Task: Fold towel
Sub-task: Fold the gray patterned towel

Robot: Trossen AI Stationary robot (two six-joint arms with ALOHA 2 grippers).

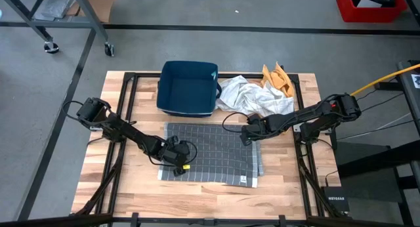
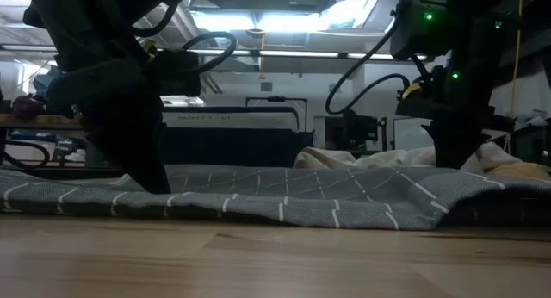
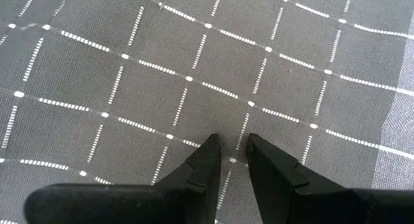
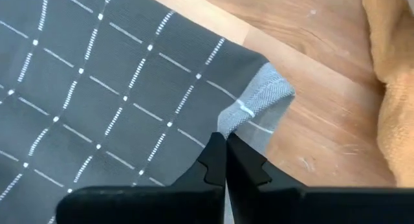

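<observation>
You have the grey cotton towel with its white dashed grid [image 1: 213, 155] lying flat on the light wooden slatted table [image 1: 282, 187], in front of the dark blue fabric bin [image 1: 189, 88] and just beside the crumpled white cloth [image 1: 249, 96] and the orange-tan cloth [image 1: 279, 77] at the far edge. Your left gripper [image 1: 176, 156] is down on the towel's left part; in its wrist view the two dark fingers [image 3: 200, 169] stand a little apart with the tips touching the fabric — a narrow strip of cloth shows between them, though you cannot tell from that view whether any fold is caught. Your right gripper [image 1: 248, 133] sits at the towel's far right corner, near the white cloth. There the jaws are pressed together, and the wrist view shows them meeting right at the hemmed corner [image 4: 259, 98], where the lighter underside curls up off the wood — pinching the towel's edge, as far as you can see. From table height the towel [image 2: 284, 195] lies low with both arms standing on it.
</observation>
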